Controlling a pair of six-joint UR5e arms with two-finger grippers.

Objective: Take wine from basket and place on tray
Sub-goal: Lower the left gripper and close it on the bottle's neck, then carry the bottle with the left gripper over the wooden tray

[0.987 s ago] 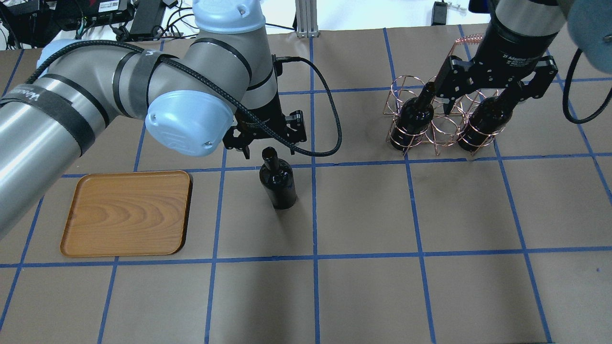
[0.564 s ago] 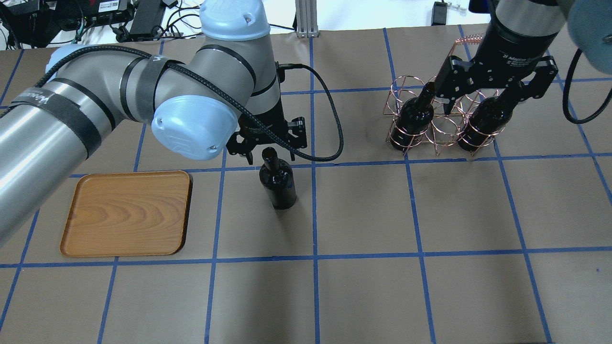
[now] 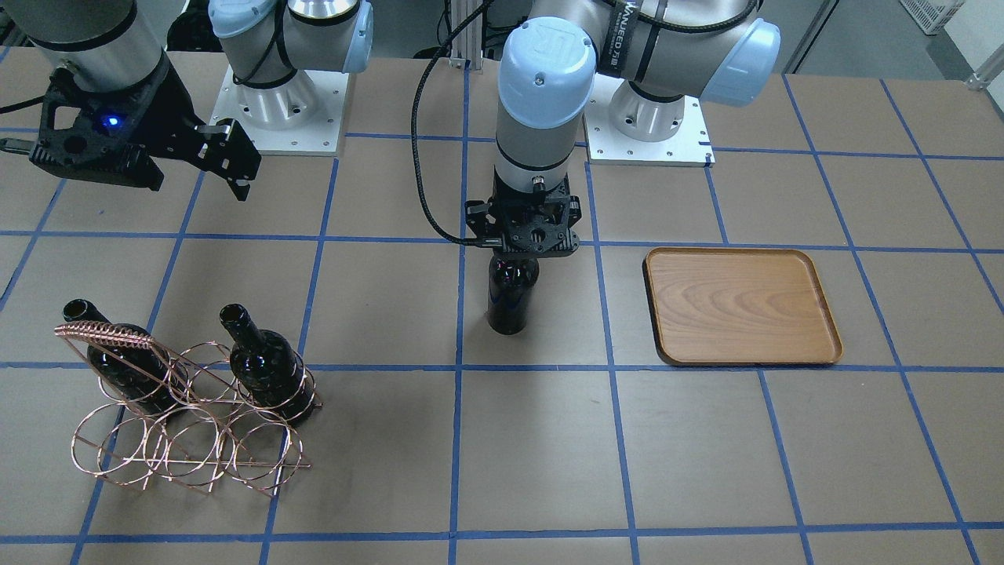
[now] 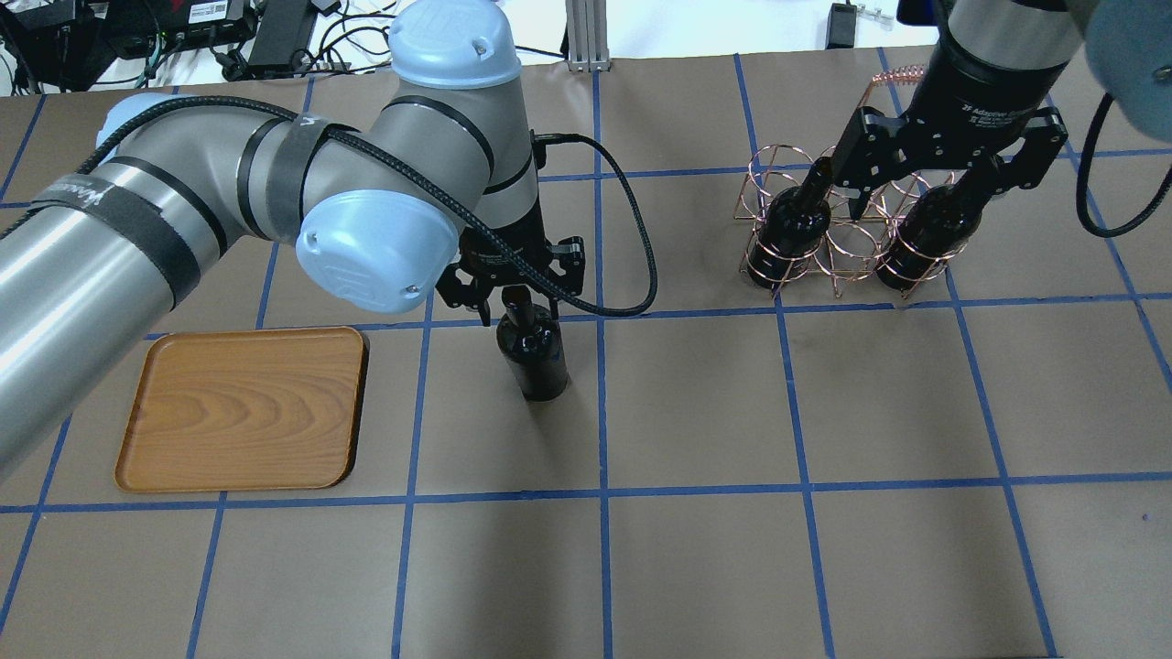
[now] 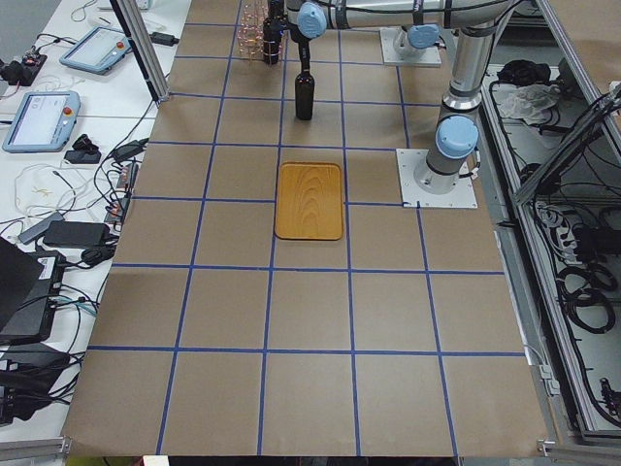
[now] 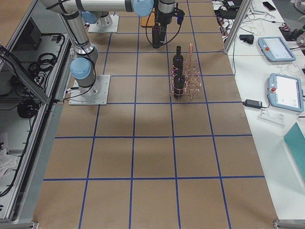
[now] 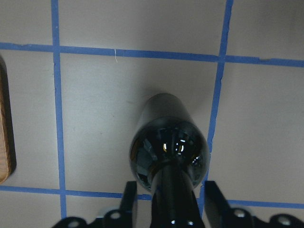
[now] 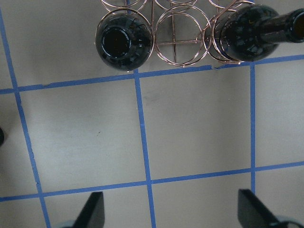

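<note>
From the front, the neck of the wine (image 3: 511, 302) is hidden behind the left gripper (image 3: 521, 251) — the tray (image 7: 3, 142) is cut by the wrist view's left edge.

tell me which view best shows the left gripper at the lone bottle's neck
The left wrist view: the left gripper has a finger either side of the neck of the wine bottle, gaps visible. Front-facing and overhead views show its body over the neck; side views show it too small.
</note>
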